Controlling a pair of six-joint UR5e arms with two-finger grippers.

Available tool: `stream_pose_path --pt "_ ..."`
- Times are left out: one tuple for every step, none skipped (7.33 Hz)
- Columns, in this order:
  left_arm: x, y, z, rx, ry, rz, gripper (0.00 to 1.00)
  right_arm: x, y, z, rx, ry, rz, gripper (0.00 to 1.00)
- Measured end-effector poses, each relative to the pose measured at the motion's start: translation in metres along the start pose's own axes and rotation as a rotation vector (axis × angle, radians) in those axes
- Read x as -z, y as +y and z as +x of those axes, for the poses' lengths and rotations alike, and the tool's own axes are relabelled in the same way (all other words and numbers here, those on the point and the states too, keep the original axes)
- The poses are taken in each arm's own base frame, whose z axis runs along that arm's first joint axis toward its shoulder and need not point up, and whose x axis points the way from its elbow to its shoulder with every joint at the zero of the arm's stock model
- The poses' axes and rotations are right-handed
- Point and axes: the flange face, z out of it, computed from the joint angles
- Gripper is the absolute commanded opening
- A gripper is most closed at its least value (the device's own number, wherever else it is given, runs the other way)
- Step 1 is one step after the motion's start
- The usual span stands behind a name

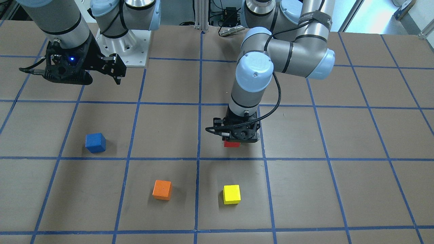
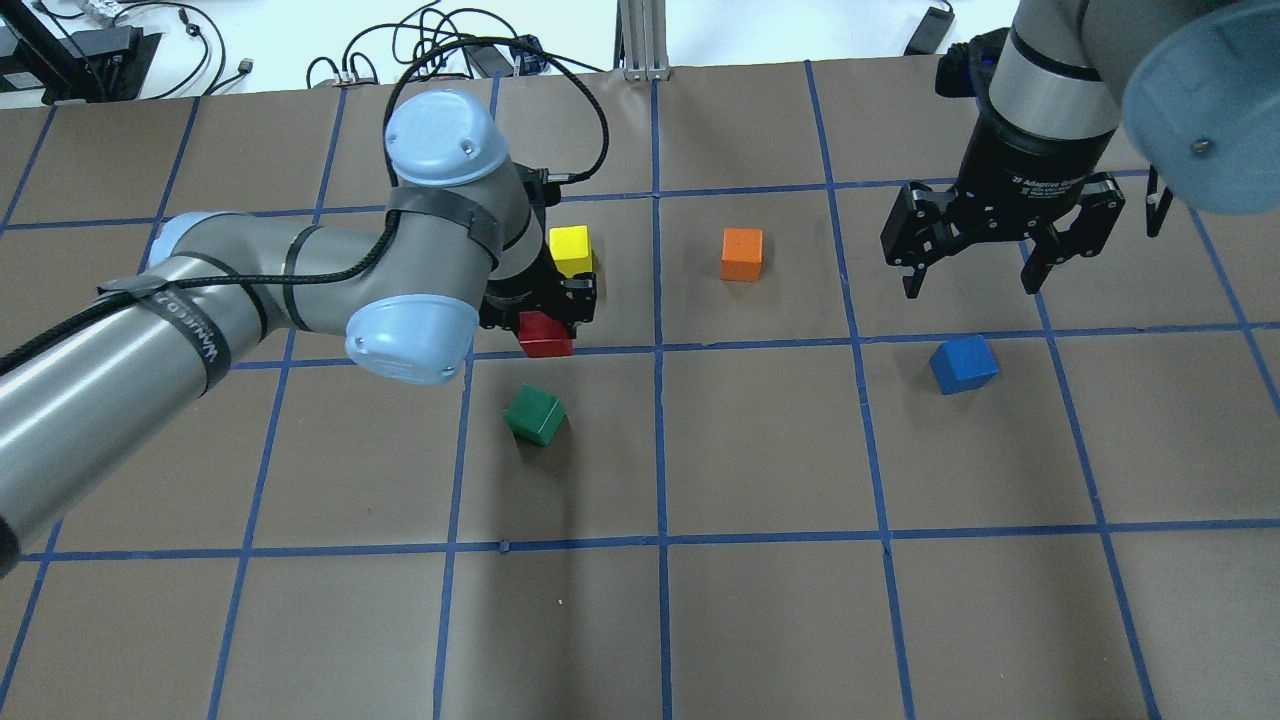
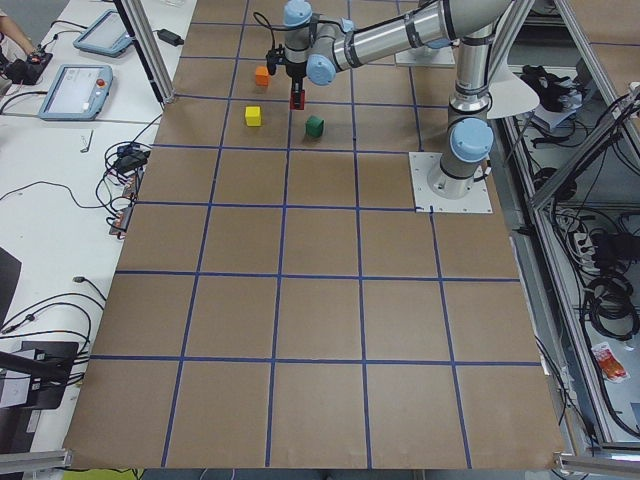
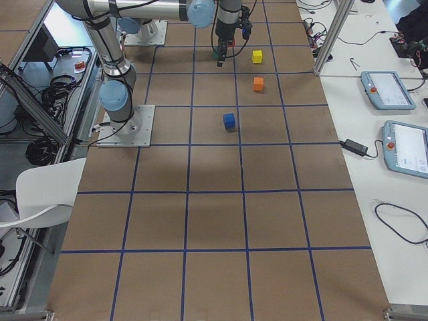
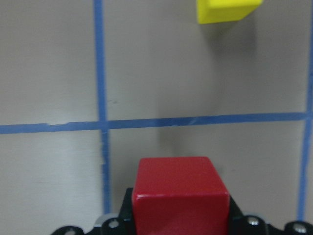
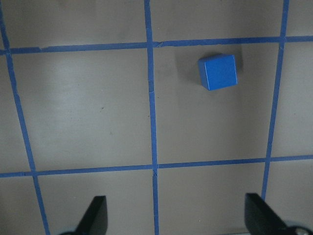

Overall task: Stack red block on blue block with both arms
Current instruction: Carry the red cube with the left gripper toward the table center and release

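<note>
Nearest the robot, the green block (image 2: 534,415) sits turned askew to the blue tape grid, just inside its square on the brown worktop (image 2: 760,620). Just past it, right at a tape line, there's the red block (image 2: 545,338), clamped between the fingers of the left gripper (image 1: 233,139). In the wrist view its shadow falls apart from it, so it appears lifted off the worktop.

Tight quarters on that side: the yellow block (image 2: 571,250) stands just beyond the gripper, with the green block close on the near side. Off to the robot's right, a broad run of worktop separates the red block from the blue block (image 2: 963,364). The blue block rests alone in its square, close to the far tape line and a little rotated. Farther out, the orange block (image 2: 742,254) stands roughly level with the yellow one and well apart from it.

Now the arms. The left forearm sweeps in low from the robot's left, bends at the elbow, and its wrist points straight down. The right gripper (image 2: 968,288) hangs above the worktop just on the near side of the blue block, blue light on and pointing down. Its fingers (image 6: 95,213) are spread wide with nothing between them.
</note>
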Motion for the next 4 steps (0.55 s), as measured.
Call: stream_pose_path --pt "-0.014 -0.002 0.026 -0.001 -0.001 -0.006 0.21 -0.001 0.0 0.0 -0.001 0.0 -0.002 1.0" --pt "-0.031 -0.003 0.047 0.013 0.0 -0.006 0.21 -0.001 0.001 0.0 -0.002 0.0 -0.004 1.0" --pt "-0.048 -0.002 0.061 0.018 0.001 -0.007 0.22 -0.001 0.001 0.0 -0.002 0.0 -0.004 1.0" --pt "-0.062 0.001 0.071 0.013 -0.001 -0.012 0.37 -0.002 0.001 0.0 -0.003 0.0 -0.004 1.0"
